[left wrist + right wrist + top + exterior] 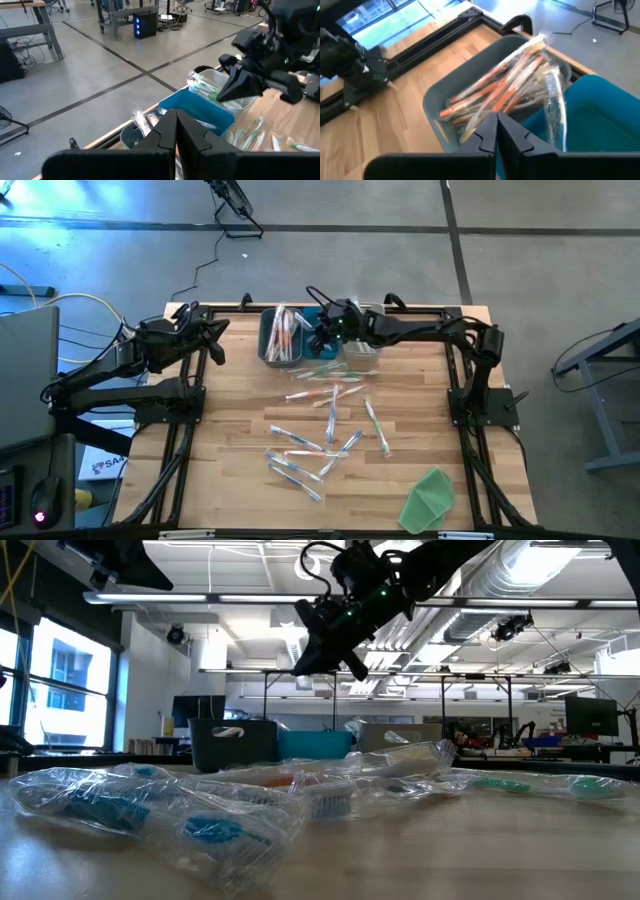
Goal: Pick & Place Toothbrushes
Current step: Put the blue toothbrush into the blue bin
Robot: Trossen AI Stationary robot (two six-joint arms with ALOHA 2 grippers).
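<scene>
Several wrapped toothbrushes (322, 428) lie loose on the middle of the wooden table; in the low view they fill the foreground (300, 795). At the far edge stand three bins. The grey bin (435, 102) holds orange toothbrushes (505, 87), the blue bin (605, 115) is next to it, and the clear bin (227, 82) holds green ones. One clear-wrapped toothbrush (556, 107) lies at the wall between the grey and blue bins. My right gripper (320, 338) hovers shut above the blue bin, holding nothing. My left gripper (216, 342) waits shut at the far left.
A folded green cloth (430, 498) lies at the near right corner. Black frame rails (455, 380) run along the table's left and right sides. Bare wood lies between the loose toothbrushes and the near edge.
</scene>
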